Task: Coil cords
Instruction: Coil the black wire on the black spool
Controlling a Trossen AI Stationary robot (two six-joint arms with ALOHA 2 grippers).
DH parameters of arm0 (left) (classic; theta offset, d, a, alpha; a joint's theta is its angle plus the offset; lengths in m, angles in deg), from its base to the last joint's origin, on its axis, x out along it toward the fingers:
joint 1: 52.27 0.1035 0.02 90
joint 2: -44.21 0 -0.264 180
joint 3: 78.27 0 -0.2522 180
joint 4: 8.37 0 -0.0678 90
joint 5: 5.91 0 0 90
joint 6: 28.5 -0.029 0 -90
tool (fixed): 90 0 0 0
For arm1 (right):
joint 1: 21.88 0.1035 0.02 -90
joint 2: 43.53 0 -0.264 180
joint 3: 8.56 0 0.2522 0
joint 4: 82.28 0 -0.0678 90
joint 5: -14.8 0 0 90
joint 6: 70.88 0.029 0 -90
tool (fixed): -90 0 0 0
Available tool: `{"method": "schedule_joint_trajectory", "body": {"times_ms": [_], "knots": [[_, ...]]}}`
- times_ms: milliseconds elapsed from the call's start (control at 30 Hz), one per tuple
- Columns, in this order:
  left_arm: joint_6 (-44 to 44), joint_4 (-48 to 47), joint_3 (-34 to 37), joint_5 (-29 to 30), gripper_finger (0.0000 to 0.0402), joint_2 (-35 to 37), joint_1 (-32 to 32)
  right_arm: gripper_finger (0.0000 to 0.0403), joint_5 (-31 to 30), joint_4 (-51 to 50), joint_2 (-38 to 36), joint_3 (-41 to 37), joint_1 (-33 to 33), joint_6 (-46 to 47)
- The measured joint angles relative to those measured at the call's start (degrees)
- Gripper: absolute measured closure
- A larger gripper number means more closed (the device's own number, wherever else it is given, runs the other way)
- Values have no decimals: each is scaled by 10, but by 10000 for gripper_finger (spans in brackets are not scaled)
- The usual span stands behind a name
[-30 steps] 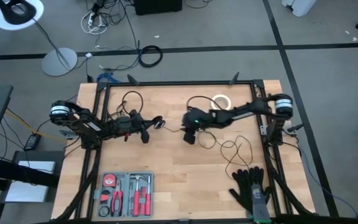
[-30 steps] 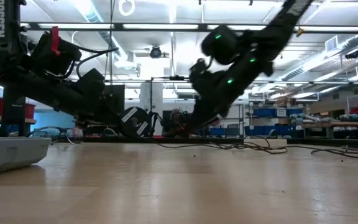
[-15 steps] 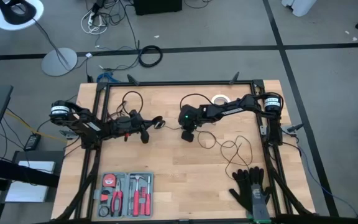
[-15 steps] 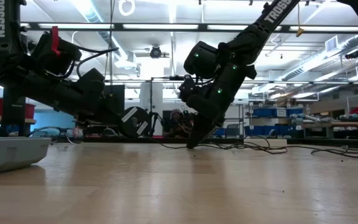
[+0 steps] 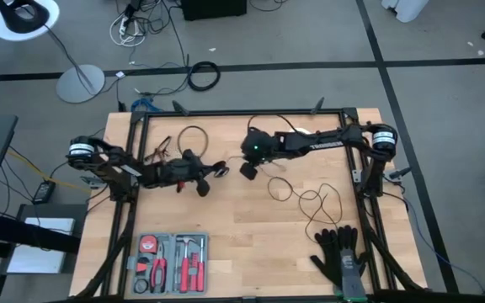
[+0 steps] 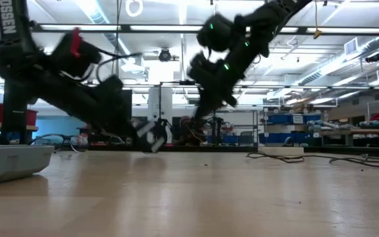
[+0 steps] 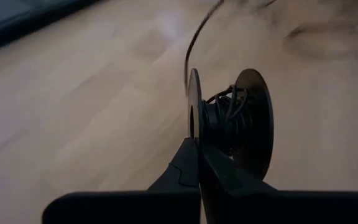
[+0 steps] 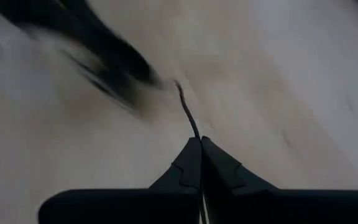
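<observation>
The cord is a thin black line whose loose loops (image 5: 310, 202) lie on the wooden table right of centre. One end is wound on a small round black puck (image 7: 232, 121) with two discs, seen near the table's middle (image 5: 222, 168). My left gripper (image 5: 215, 170) is shut on the puck, low over the table (image 6: 151, 138). My right gripper (image 5: 247, 171) hangs just right of the puck, lifted above the table (image 6: 199, 117), and is shut on a stretch of the cord (image 8: 188, 115). My left gripper pinches the rim of one of the puck's discs (image 7: 193, 124) between its two fingers (image 7: 185, 165). The puck stands on edge beyond the fingertips, the wound cord showing between the discs. My right gripper pinches a single strand of the cord (image 8: 196, 132) at its fingertips, slanting down from the table's right. The strand runs on ahead of the fingers, clear of the table at the hold.
A grey tray of red-handled tools (image 5: 171, 252) lies at the near left, also seen in the low view (image 6: 12, 161). Black gloves (image 5: 339, 252) lie at the near right. Black frame rails (image 5: 369, 194) run along the table's sides.
My right gripper came down until its fingertips touched the table, then rose and drew toward the far side, lifting a strand of the cord. My left gripper has shifted a little toward the table's right with the puck.
</observation>
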Motion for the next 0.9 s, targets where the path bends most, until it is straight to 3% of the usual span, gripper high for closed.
{"method": "schedule_joint_trajectory", "body": {"times_ms": [167,467,700,900], "knots": [[-3,-126,-78,51,401,0,-2,402,2,53,14,25,29,-23],[-2,-94,-129,90,401,0,-2,403,15,95,12,28,60,-40],[27,18,-129,28,401,0,-4,403,11,78,12,4,62,-16],[48,37,-129,-11,401,0,-4,403,-35,29,12,-22,62,28]]}}
